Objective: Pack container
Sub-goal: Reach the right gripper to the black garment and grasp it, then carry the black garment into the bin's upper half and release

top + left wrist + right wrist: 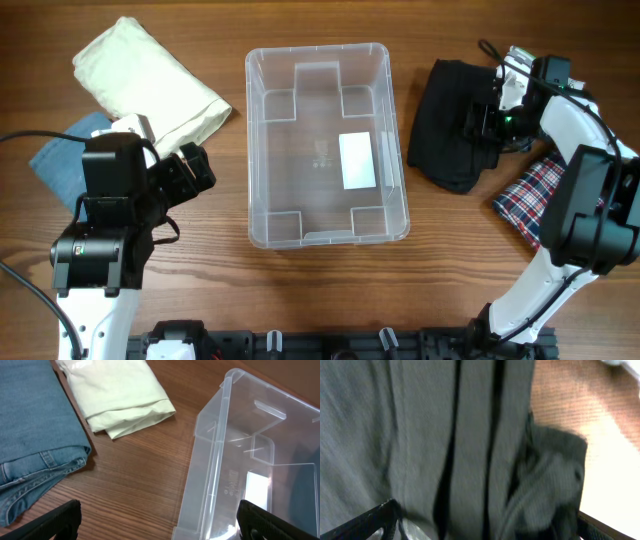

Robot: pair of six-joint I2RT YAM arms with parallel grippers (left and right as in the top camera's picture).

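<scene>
Container (255,150) right of left hand (200,168)

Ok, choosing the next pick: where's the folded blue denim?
Overhead, far left: folded blue denim garment beside the folded cream cloth, partly under the left arm.

A folded cream cotton cloth (150,85) lies on the left side of the brown wooden table (320,290). Just beside it, nearer the front edge, is a folded pair of blue denim jeans (55,160). On the right side lies a folded black fabric garment (450,120), and a folded red, white and navy plaid cloth (530,195) sits near it, towards the front.
</scene>
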